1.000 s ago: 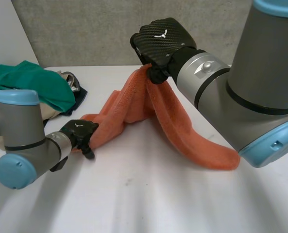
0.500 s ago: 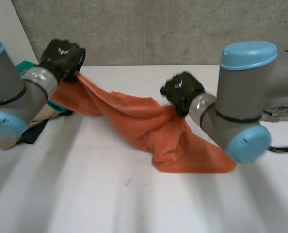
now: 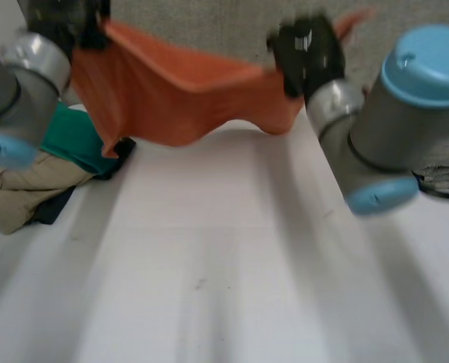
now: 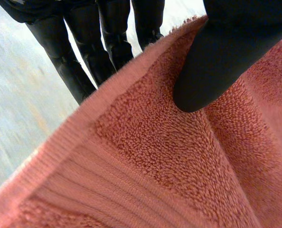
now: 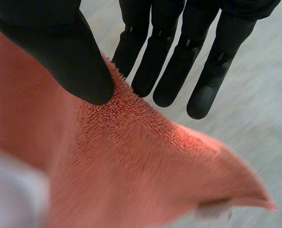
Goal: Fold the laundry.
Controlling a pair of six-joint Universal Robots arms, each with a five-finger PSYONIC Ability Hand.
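1. The towel [image 3: 183, 98] reads orange, a softer salmon up close, in looped pile with a smooth ribbed band [image 4: 74, 190] along its edge.
2. The left hand [image 3: 62, 23] and the right hand [image 3: 308, 53] are both black.
3. The arms [image 3: 28, 83] show grey, their caps [image 3: 425, 64] light blue.
4. The table [image 3: 232, 287] is white, with a few faint grey marks.
5. Over in the pile there is a green garment [image 3: 77, 140], a beige garment [image 3: 20, 185] and a dark navy piece [image 3: 54, 206].
6. The wall [image 3: 209, 30] is mottled grey.

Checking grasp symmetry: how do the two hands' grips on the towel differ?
Left hand pinches the orange towel at its edge by the flat woven band; right hand pinches a corner, tip poking free. Towel drapes longer under left hand than right hand. Both pinch thumb against fingers.
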